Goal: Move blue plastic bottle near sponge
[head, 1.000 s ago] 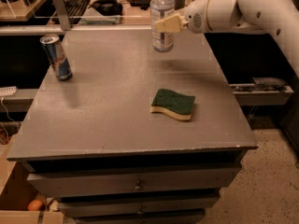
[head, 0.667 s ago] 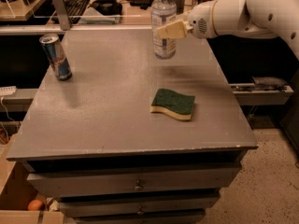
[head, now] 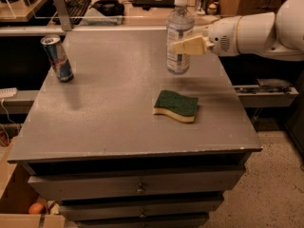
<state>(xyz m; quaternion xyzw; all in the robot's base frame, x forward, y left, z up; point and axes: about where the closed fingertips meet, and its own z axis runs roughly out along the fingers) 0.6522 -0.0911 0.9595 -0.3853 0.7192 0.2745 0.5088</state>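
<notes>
Up at the far right of the worktop (head: 109, 113), the claw (head: 183, 45) is clamped on the bottle (head: 179, 25) about halfway up. One cream finger (head: 190, 45) lies flat across the label side facing the camera, and the other one is hidden behind the bottle. The white arm (head: 256, 30) comes in from the right, pretty much level.

The bottle stands upright in the grip, white cap on top. Can't honestly tell if its base is sitting on the worktop or hanging just above it, though there's a soft shadow right under it.

The sponge (head: 175, 106) is below the claw and toward the camera, lying flat with the green side up and the yellow foam showing along the front edge. It's near the bottle but clearly apart from it, with bare worktop between them.

Way off on the picture's left, well apart from both, a blue and silver can (head: 57, 58) stands near the left edge. Under the worktop you can see drawers (head: 137, 184), and behind the claw there's a desk with a keyboard (head: 78, 6).
</notes>
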